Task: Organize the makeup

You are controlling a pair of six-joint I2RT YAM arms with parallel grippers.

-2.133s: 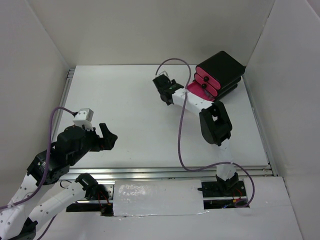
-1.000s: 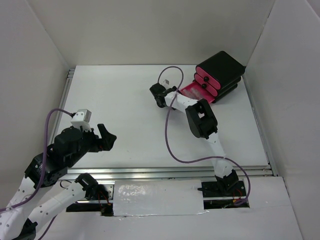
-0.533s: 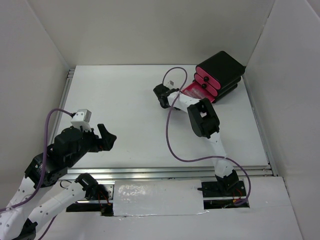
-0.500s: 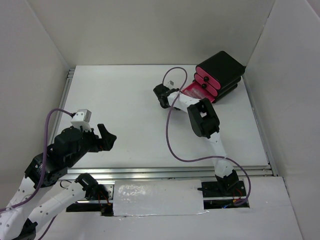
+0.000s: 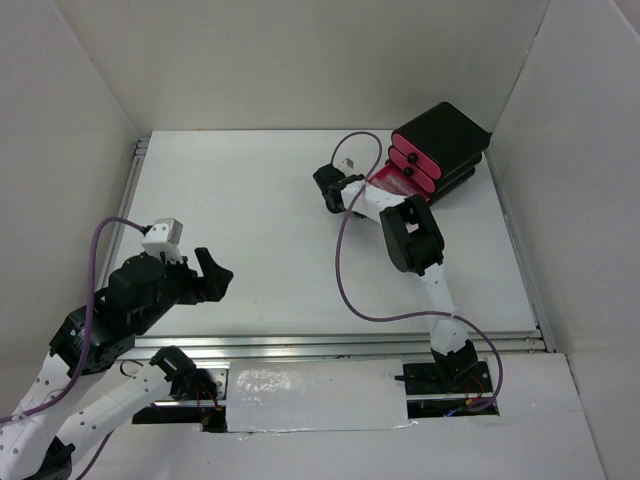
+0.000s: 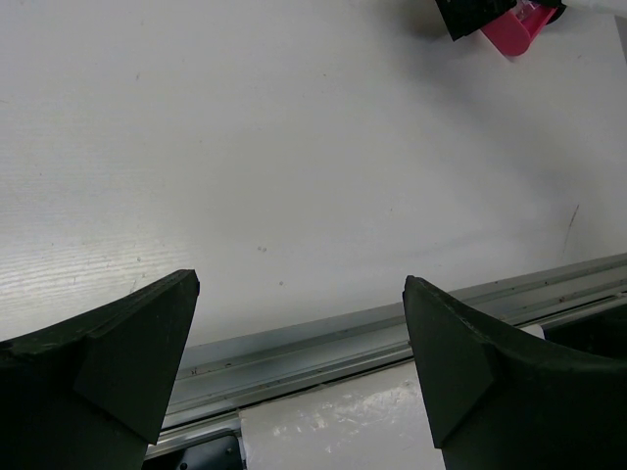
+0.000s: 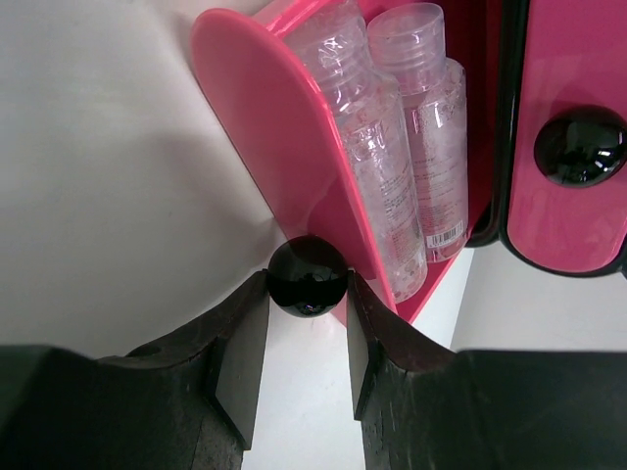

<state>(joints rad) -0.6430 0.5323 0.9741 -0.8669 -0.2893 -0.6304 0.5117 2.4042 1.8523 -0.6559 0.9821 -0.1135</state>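
Clamping drawer knob (image 7: 308, 276), right gripper (image 7: 308, 286); 2 clear vials (image 7: 367, 147) just beyond.

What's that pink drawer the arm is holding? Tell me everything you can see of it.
The pink drawer looks like glossy plastic, with a rounded front and a round black knob. It stands pulled out of the black box, beside a closed drawer. Two clear bottles lie side by side inside. The right gripper pinches the knob.

White table (image 5: 240, 220), black box (image 5: 447, 133) at its far right corner, bottom pink drawer (image 7: 263, 127) pulled open
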